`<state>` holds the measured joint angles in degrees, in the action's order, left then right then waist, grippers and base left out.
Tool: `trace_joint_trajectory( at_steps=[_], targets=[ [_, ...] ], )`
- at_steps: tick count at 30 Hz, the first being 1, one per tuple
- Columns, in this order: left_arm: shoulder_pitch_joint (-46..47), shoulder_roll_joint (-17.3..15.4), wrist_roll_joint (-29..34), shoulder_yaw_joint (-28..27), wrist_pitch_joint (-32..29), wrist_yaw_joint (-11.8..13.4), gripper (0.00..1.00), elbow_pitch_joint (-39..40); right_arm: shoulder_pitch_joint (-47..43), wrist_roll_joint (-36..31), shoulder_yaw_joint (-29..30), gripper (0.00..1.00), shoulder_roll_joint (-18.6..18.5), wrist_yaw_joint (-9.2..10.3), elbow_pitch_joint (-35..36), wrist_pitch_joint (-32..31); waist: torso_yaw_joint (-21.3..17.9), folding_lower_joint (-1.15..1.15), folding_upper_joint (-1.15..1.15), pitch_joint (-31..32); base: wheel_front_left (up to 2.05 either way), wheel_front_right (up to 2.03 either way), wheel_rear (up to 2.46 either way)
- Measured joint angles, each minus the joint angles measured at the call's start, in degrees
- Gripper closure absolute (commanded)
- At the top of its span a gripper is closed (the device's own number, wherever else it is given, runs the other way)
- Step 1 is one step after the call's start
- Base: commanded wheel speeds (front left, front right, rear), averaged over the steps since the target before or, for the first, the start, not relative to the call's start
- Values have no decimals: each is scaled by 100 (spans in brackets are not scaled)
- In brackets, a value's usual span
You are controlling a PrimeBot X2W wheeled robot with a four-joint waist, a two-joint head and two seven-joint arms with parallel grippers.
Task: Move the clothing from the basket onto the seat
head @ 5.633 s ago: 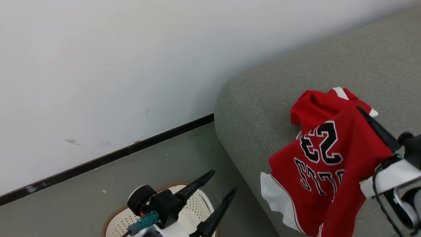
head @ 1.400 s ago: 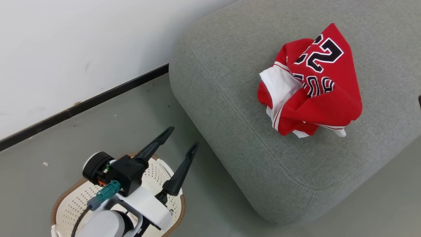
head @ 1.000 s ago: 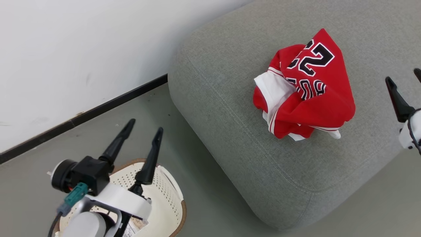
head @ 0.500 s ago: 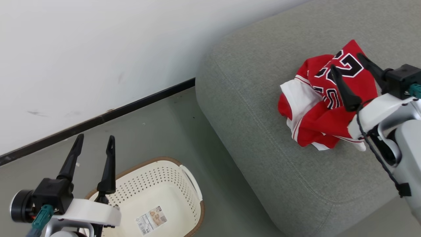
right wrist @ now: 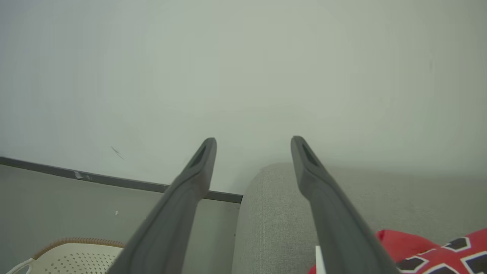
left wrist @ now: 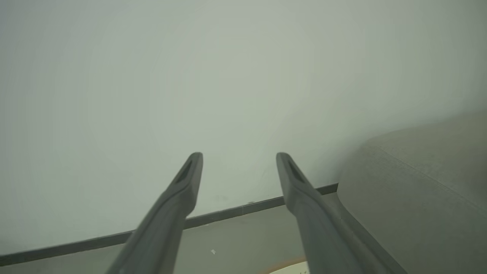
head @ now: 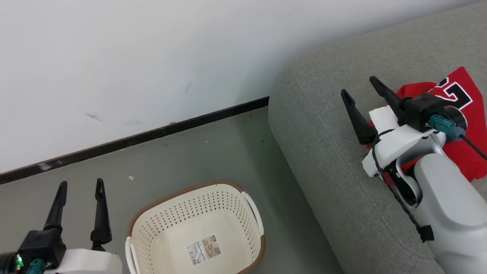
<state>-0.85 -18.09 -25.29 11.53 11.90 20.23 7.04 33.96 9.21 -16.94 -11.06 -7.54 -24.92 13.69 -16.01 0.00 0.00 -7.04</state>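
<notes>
The red clothing (head: 466, 125) with white trim and black numbers lies bunched on the grey seat (head: 327, 160), partly hidden behind my right arm; a corner of the clothing (right wrist: 437, 255) peeks in at the bottom right of the right wrist view. My right gripper (head: 359, 85) hangs open above the seat, just left of the clothing, holding nothing. The cream basket (head: 152, 224) with a brown rim stands on the floor, only a label sticker on its bottom. My left gripper (head: 80, 184) is open over the floor, left of the basket.
A white wall with a dark baseboard (head: 152, 133) runs behind the basket and seat. Grey floor (head: 213, 160) lies between the wall, the basket and the seat's rounded end. The seat's edge (left wrist: 418, 179) shows at the right of the left wrist view.
The camera has turned, so the whole picture shifted right. My right gripper, open, has drawn left off the clothing. My left arm has swung down to the lower left, uncovering the basket.
</notes>
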Motion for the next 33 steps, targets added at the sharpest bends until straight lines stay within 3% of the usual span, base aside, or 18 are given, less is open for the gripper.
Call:
trace_joint_trajectory(
  at_steps=[14, 20, 33],
  targets=[
    [-216, 15, 22, -86, 89, 138, 0, -416, -950, -371, 476, 0, 652, 0, 238, 51, 793, 0, 0, 313, 0, 0, 0],
    [-216, 111, 23, 70, 112, 127, 0, -545, -1532, -510, 695, 0, 736, 0, 512, 51, 1090, 0, 0, 475, 0, 0, 0],
    [-187, 369, -146, 438, 94, -218, 0, -880, -2598, -589, 1388, 0, 828, 0, 1189, 51, 1574, 0, 0, 783, 0, 0, 0]
  ],
)
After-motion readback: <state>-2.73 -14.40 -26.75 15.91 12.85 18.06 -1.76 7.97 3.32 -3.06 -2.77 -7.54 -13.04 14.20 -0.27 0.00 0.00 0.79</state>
